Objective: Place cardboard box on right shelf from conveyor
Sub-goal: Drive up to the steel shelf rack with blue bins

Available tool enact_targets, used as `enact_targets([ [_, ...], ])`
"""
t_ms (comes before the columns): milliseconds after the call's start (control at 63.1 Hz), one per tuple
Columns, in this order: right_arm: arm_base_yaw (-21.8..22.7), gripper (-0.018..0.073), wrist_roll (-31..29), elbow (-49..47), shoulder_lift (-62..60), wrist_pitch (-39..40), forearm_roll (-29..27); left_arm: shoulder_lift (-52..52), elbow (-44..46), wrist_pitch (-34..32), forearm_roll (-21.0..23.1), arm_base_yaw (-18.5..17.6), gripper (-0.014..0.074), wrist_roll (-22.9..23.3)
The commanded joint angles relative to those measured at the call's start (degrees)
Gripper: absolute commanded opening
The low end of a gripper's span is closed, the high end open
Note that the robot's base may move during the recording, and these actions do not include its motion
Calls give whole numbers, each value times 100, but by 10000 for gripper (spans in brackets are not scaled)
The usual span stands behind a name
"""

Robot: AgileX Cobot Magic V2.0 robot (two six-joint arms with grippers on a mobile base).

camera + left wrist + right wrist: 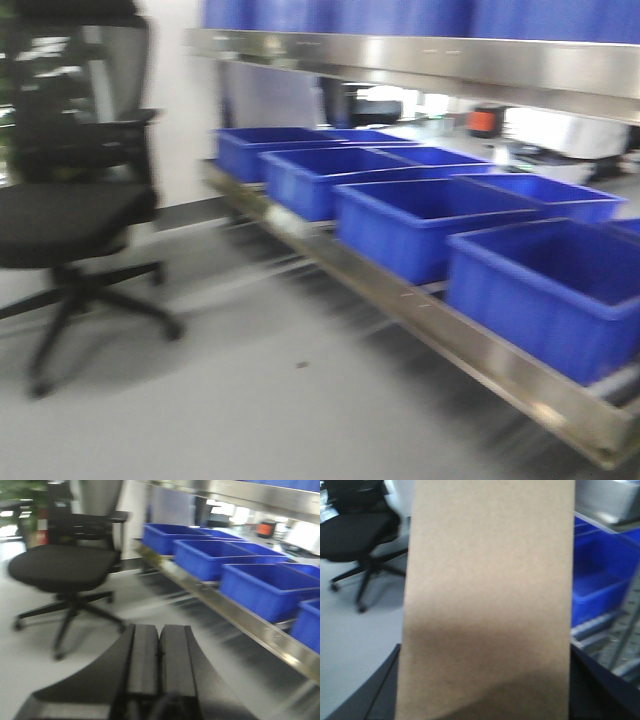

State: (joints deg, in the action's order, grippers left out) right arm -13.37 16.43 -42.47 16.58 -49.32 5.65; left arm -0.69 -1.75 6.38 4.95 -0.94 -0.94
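Grey floor (300,400) and a white wall at the back, everything a bit smeared. Over on the left there's a black office chair (70,210) on its castor base. Moving right, a long stainless steel shelf (420,310) runs off diagonally with a wide brushed front lip. A row of blue bins (420,225) sits on it, open tops up, one just beside the next. An upper steel level (420,60) runs above them.

Left wrist view: the left gripper (159,652) has its two black fingers (142,655) pressed flat together. It hangs over bare floor, with the chair to its left and the shelf to its right.

Right wrist view: the cardboard box (487,580) fills the middle of the frame, a plain tan face standing tall out of the right gripper (482,705). That gripper's dark fingers (375,695) show at either side of the box's lower end, clamped on it. So the box is up in the air, not on the shelf. One of the blue bins and a perforated upright (625,630) are off to its right.
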Motion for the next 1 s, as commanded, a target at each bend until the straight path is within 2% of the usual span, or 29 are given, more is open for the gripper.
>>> enact_targets([
  [0,25,235,-66,-177,66,514,109,-81,16,-480,27,-31,-119,29],
  [983,14,235,-66,-177,66,515,109,-81,16,-480,27,-31,-119,29],
])
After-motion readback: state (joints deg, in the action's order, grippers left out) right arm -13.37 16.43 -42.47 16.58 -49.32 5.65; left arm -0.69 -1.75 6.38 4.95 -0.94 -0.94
